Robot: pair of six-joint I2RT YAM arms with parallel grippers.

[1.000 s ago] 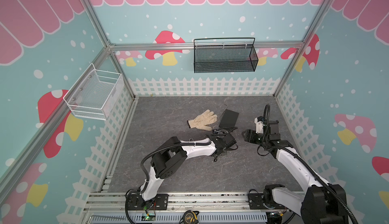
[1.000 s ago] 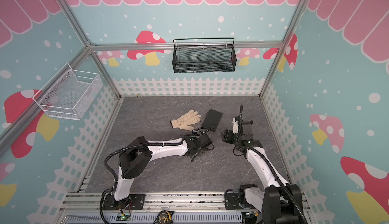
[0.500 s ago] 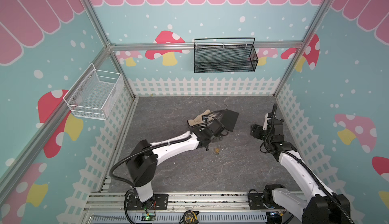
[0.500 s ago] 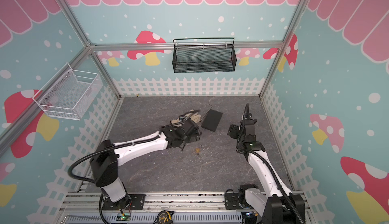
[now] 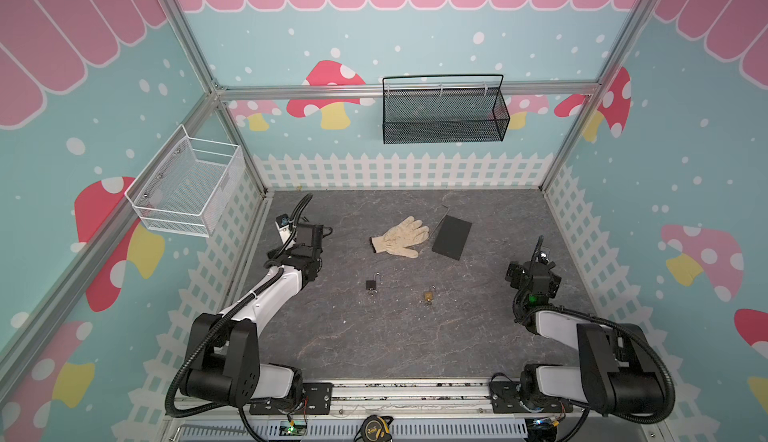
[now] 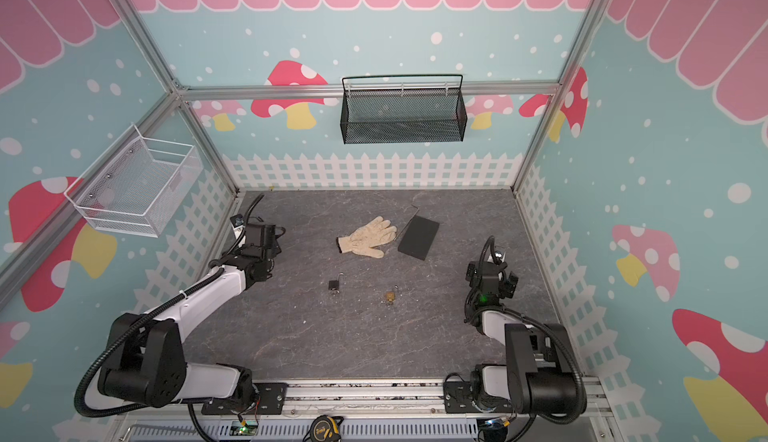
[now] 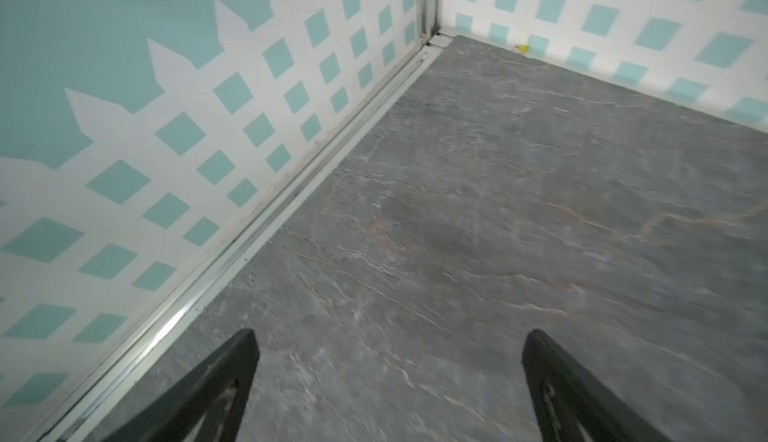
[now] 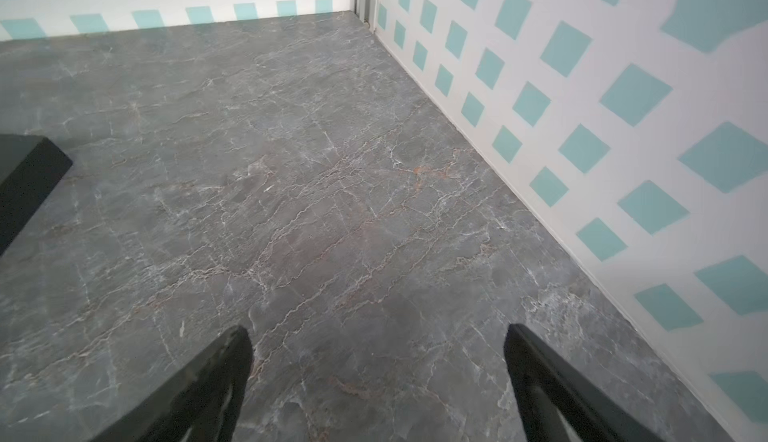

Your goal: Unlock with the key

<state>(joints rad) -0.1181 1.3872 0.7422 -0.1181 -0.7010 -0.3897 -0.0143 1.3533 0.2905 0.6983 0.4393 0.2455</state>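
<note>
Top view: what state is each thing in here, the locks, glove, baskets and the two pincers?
Black lock: on the floor, shackle looks swung open.
Brass lock: on the floor, shackle too small to judge.
Glove: lying flat.
Black basket: hanging, looks empty.
White basket: hanging, looks empty.
Left pincer: open, holding nothing.
Right pincer: open, holding nothing.

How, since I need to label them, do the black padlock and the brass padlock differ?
The black padlock is dark; the brass padlock is golden. The black padlock lies left of the brass padlock and slightly farther back. Both are small and lie free on the floor.
</note>
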